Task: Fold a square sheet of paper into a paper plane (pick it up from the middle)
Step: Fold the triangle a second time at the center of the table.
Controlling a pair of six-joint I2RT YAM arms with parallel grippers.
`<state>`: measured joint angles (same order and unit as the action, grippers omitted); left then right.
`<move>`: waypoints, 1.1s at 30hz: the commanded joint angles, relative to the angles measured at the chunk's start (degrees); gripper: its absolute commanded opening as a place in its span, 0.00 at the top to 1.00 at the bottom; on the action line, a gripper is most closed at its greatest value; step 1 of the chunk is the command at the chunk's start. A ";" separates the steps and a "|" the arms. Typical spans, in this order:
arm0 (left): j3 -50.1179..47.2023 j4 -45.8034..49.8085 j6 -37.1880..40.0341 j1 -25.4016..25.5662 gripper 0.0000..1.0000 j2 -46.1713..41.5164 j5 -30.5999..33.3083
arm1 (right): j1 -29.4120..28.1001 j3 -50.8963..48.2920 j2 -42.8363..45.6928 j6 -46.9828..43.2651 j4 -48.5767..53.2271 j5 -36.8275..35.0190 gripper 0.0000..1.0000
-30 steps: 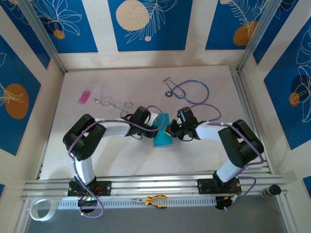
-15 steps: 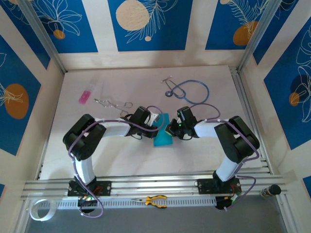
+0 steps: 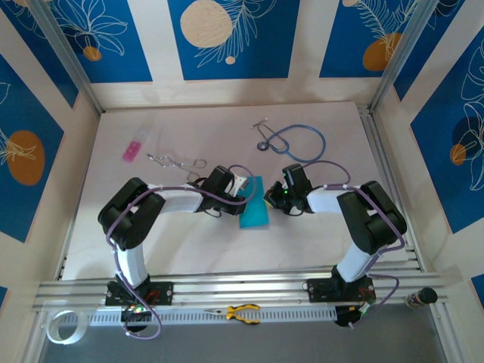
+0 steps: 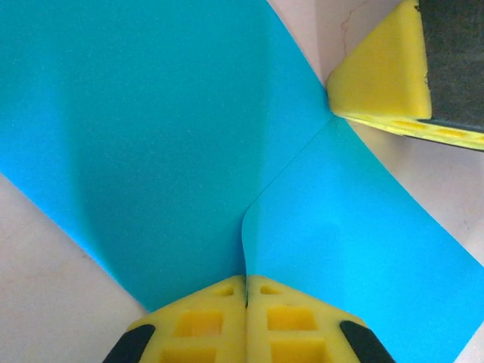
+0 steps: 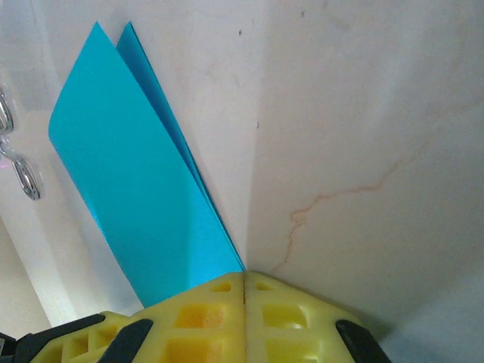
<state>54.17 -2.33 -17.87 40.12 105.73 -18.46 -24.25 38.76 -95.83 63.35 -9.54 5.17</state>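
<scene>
The square sheet of paper (image 3: 254, 209) lies mid-table as a narrow folded cyan shape. My left gripper (image 3: 243, 189) sits at its left edge. In the left wrist view the paper (image 4: 151, 136) shows two layers, and the upper flap's edge curls up into the seam of my left gripper (image 4: 246, 278), which is shut on it. My right gripper (image 3: 269, 198) is at the paper's right edge. In the right wrist view my right gripper (image 5: 244, 274) is shut with its tips at the long edge of the paper (image 5: 128, 189), on the table. One right finger (image 4: 378, 76) touches the paper's far edge.
A blue-tubed stethoscope (image 3: 299, 140) lies at the back right. A pink rectangle (image 3: 132, 150) and metal tongs (image 3: 175, 160) lie at the back left. Yellow-handled pliers (image 3: 243, 312) rest on the front rail, with a tape roll (image 3: 60, 325) at the near left.
My right gripper has slid a little to the right and back, toward the paper's right edge. The left gripper and the paper have stayed in place.
</scene>
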 commanded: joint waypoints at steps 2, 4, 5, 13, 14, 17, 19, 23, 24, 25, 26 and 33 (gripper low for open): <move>-0.50 3.29 0.90 -0.78 1.00 1.59 0.01 | 0.50 -0.07 3.72 -1.30 2.88 -3.67 1.00; -0.56 3.29 0.89 -0.77 1.00 1.40 0.01 | -0.11 -0.64 6.27 -2.67 2.62 -3.68 1.00; -0.60 3.23 0.77 -0.74 1.00 1.37 0.02 | -0.46 -0.66 7.44 -3.51 2.81 -3.20 1.00; -0.48 3.20 0.65 -0.69 1.00 1.23 0.01 | -4.24 -0.74 5.08 -3.42 -0.69 6.06 1.00; -0.49 3.21 0.63 -0.74 1.00 1.23 -0.02 | -4.71 -0.67 4.18 -2.92 -1.37 6.49 1.00; -0.47 3.25 0.55 -0.76 1.00 1.23 -0.14 | -5.67 0.07 1.83 -1.88 -1.85 6.31 1.00; -0.55 3.29 0.64 -0.77 1.00 1.14 -0.26 | -5.88 0.50 0.32 -1.89 -2.55 7.06 1.00; -0.61 3.47 0.88 -0.79 1.00 1.10 -0.26 | -5.78 1.04 -1.07 -2.17 -1.25 6.09 1.00; -0.55 3.47 0.86 -0.81 1.00 1.13 -0.22 | -5.81 0.96 -1.27 -2.25 -0.27 5.40 1.00; -0.57 3.43 0.82 -0.78 1.00 1.10 -0.16 | -5.79 0.96 -1.40 -2.42 0.56 4.93 1.00; -0.52 3.38 0.82 -0.75 1.00 1.06 -0.18 | -5.81 0.70 -1.66 -2.75 1.44 4.32 1.00; 1.46 5.05 -1.06 -0.70 0.89 -1.27 1.14 | -4.89 -2.84 -3.72 -2.79 1.80 3.33 1.00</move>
<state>54.61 -1.58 -18.22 40.12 105.71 -18.37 -29.69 38.17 -97.14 60.73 -11.27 10.48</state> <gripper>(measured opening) 0.096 0.056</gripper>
